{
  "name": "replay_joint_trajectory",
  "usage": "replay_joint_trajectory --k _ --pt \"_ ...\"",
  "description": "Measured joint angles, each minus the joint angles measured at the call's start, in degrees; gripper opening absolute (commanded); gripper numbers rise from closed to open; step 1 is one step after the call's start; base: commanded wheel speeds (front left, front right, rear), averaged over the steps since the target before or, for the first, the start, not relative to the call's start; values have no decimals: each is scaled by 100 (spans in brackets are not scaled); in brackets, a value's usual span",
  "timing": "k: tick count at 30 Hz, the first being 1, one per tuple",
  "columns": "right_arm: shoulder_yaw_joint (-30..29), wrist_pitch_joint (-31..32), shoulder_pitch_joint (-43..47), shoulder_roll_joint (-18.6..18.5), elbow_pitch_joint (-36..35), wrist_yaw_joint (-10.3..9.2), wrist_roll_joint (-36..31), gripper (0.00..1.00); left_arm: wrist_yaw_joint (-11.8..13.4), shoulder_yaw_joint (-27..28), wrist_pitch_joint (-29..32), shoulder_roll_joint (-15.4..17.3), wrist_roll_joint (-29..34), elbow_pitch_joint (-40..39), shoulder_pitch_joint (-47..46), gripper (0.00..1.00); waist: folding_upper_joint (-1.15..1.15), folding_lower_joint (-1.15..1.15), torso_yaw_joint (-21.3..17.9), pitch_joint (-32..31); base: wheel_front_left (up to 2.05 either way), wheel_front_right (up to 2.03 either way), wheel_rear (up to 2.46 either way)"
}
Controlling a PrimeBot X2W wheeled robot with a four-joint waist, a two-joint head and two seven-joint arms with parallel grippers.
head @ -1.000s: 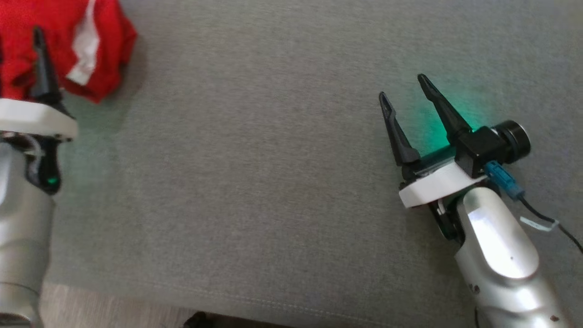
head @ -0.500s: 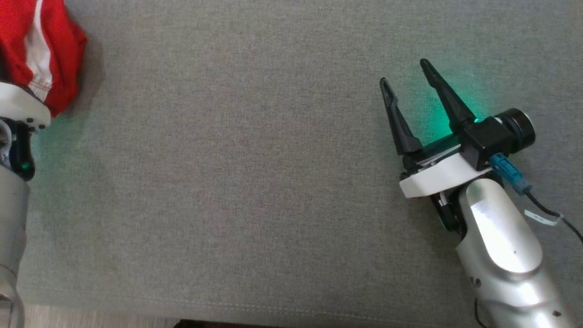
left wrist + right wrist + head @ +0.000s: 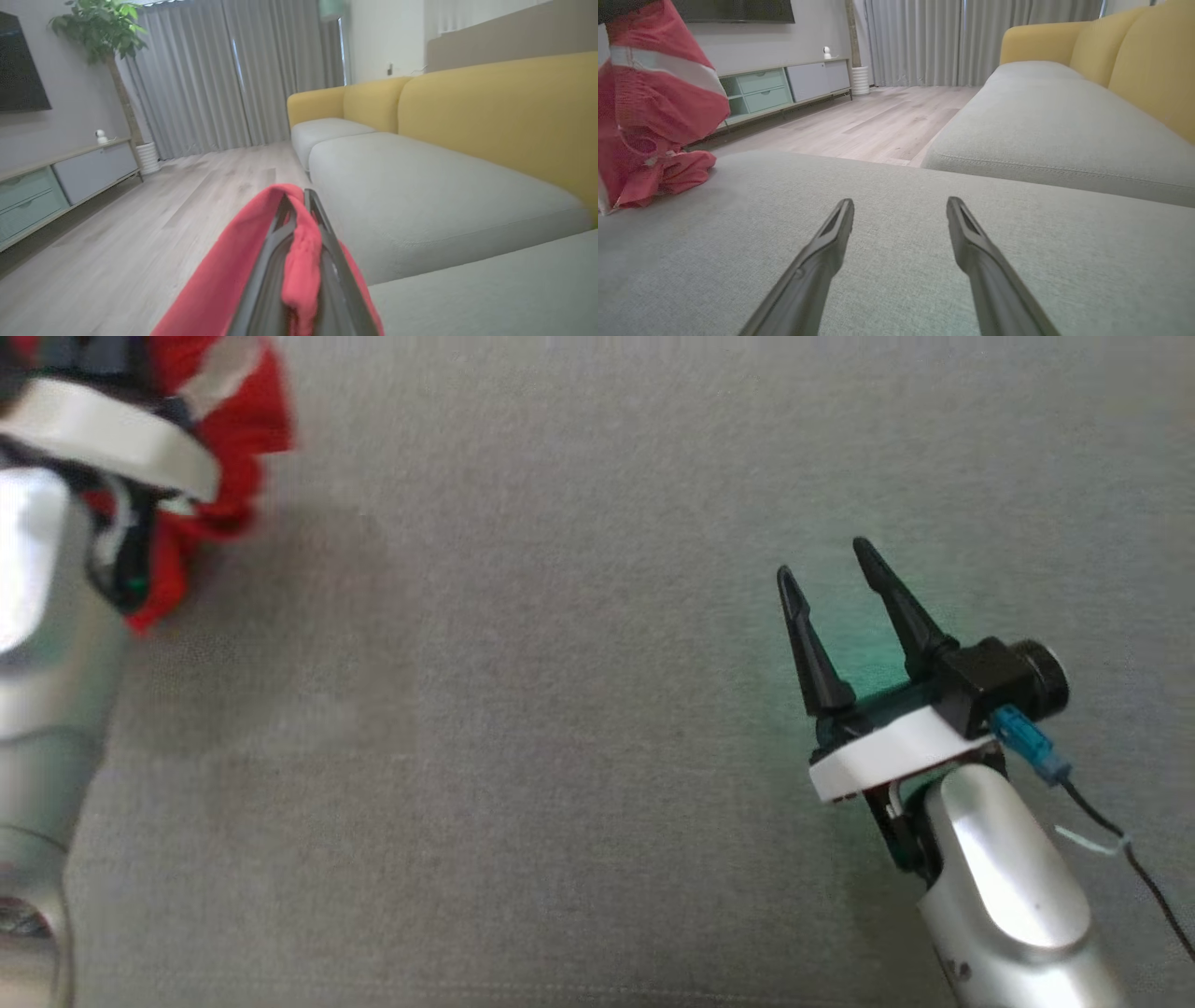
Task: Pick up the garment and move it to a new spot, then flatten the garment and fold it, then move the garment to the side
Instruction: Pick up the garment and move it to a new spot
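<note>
At the upper left of the head view, blurred: a red garment with a white stripe, bunched up, partly hidden behind the white wrist plate of the left arm and cut off by the top edge. In the left wrist view, left gripper pressed together on a fold of that red cloth, with fabric draped around both dark fingers, which stay mostly visible. Hangs at the far left of the right wrist view, top cut off, lower folds seeming to touch the grey sofa cushion. Share of cloth lifted clear: hard to tell. Toward the lower right of the head view, right gripper spread wide, well apart from the garment, green glow on the cushion beneath.
</note>
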Motion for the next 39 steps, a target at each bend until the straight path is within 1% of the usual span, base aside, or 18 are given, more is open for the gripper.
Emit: replay_joint_trajectory --k 3,6,11,14,16,18,21,22,23,24,25,28,30,33,36,38,39 --pt "-1 0 106 7 18 0 64 100 0 -265 -8 -177 -91 -387 9 0 0 -1 -194 -248 0 0 0" --pt "0 0 232 14 32 0 105 100 0 -559 -14 -468 -258 -758 51 0 0 0 -455 -451 0 0 0" --pt "1 0 435 30 36 0 223 100 0 -959 -14 -1079 -610 -1279 349 0 0 0 -920 -743 0 0 0" --pt "-10 0 528 33 34 0 248 100 0 -1194 -14 -1450 -706 -1497 659 0 0 0 -1177 -891 0 0 0" --pt "-16 0 582 34 35 0 249 100 0 -1244 -14 -1677 -721 -1546 909 0 0 0 -1319 -978 0 0 0" --pt "-16 0 647 36 35 0 256 100 3 -1280 -14 -1785 -721 -1534 1194 0 0 0 -1435 -1054 0 0 0" --pt "-41 0 717 38 33 0 256 100 18 -1270 -14 -1814 -716 -1429 1670 0 0 0 -1536 -1139 0 0 0" --pt "-56 0 744 40 33 0 256 100 62 -1221 -14 -1813 -681 -1378 1831 0 0 0 -1542 -1154 0 0 0" --pt "-80 0 764 40 33 0 255 100 105 -1138 -14 -1811 -604 -1330 1995 4 0 0 -1528 -1158 0 0 0" --pt "-111 0 769 41 34 0 255 100 160 -1026 -14 -1805 -515 -1298 2154 41 0 0 -1504 -1156 0 0 0" --pt "-131 0 768 41 32 0 256 100 222 -903 -14 -1785 -428 -1254 2320 100 0 1 -1476 -1155 0 0 0" --pt "-153 0 768 43 26 0 257 100 434 -412 -13 -1667 -148 -1173 2864 100 0 1 -1381 -1167 0 0 0" --pt "-190 0 770 51 25 0 257 100 655 -66 -13 -1571 113 -1177 3228 100 0 1 -1302 -1186 0 0 0" --pt "-221 0 773 54 26 0 256 100 827 443 -13 -1517 374 -1252 3716 100 0 1 -1165 -1239 0 0 0" --pt "-266 0 844 60 27 0 256 100 1072 920 -13 -1528 731 -1484 4129 100 0 1 -1032 -1325 0 0 0" --pt "-286 0 939 63 48 0 256 100 1162 1188 -13 -1529 943 -1623 4402 100 0 1 -958 -1403 0 0 0" --pt "-286 0 939 63 48 0 256 100 1162 1188 -13 -1529 943 -1623 4402 100 0 1 -958 -1403 0 0 0"
